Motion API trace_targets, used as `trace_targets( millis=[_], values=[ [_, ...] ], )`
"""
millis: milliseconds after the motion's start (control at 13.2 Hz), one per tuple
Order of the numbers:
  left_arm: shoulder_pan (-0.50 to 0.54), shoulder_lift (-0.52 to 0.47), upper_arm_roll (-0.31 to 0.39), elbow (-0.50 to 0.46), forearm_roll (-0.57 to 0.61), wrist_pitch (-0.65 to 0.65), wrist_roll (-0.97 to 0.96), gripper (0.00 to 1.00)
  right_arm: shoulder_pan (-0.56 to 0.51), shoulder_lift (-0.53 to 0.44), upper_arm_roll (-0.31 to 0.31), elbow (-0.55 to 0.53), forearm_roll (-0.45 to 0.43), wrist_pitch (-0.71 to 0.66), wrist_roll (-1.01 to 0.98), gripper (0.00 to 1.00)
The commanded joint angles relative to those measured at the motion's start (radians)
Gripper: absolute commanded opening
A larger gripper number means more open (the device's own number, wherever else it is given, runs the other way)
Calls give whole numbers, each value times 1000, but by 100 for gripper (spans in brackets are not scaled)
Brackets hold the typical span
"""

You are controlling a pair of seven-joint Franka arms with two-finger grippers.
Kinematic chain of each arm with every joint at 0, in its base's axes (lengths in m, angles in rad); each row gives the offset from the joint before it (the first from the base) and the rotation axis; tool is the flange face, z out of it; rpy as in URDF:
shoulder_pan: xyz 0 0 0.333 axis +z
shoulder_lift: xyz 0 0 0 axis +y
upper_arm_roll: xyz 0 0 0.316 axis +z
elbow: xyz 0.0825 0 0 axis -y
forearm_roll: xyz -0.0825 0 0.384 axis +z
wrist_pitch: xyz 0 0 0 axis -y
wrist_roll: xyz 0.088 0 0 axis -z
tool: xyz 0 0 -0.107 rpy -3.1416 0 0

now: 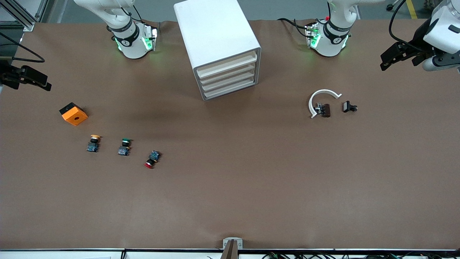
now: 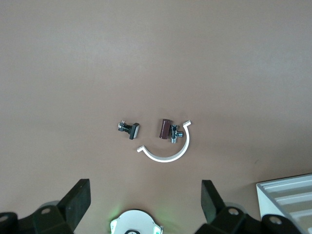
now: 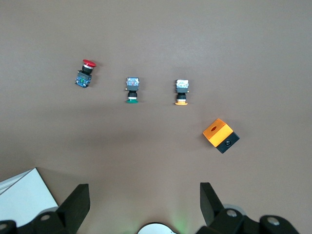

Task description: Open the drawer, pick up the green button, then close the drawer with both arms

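Note:
The white cabinet (image 1: 215, 39) stands at the middle of the table near the arms' bases, with its four cream drawers (image 1: 227, 70) all shut. The green-capped button (image 1: 124, 146) lies on the table toward the right arm's end, between a yellow-capped one (image 1: 93, 143) and a red-capped one (image 1: 152, 159). It also shows in the right wrist view (image 3: 132, 90). My right gripper (image 1: 41, 82) is open and empty, up at the right arm's end of the table (image 3: 144, 204). My left gripper (image 1: 390, 61) is open and empty, up at the left arm's end (image 2: 145, 202).
An orange and black block (image 1: 73, 114) lies near the yellow-capped button. A white half ring (image 1: 320, 99), a brown part (image 1: 325, 110) and a small black part (image 1: 349, 107) lie toward the left arm's end. A cabinet corner shows in the left wrist view (image 2: 287, 200).

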Motion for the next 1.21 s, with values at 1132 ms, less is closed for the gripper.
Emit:
trace_targets(
  millis=[1132],
  values=[
    [28,91,19,124,8,26,29,100,-9,14,6,28,15,-15,-11,100]
  ],
)
